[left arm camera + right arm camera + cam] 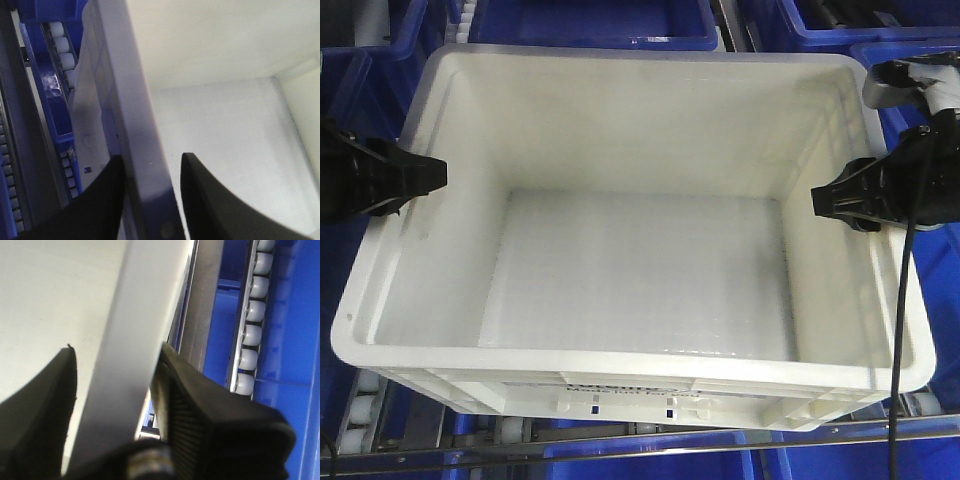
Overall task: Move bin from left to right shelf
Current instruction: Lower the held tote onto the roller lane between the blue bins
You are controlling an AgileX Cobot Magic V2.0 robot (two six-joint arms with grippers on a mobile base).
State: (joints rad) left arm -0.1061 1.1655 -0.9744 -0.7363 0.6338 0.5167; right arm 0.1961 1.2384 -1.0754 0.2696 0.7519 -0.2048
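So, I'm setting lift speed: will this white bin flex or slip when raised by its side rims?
Probably light: the bin is empty. Its ribbed rim looks stiff, so little flex. Smooth plastic might slip in the left gripper or right gripper; lift evenly.

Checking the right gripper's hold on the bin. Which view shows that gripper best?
The right wrist view: the right gripper straddles the rim of the bin, close up. The front view shows it small, from above; the left wrist view misses it.
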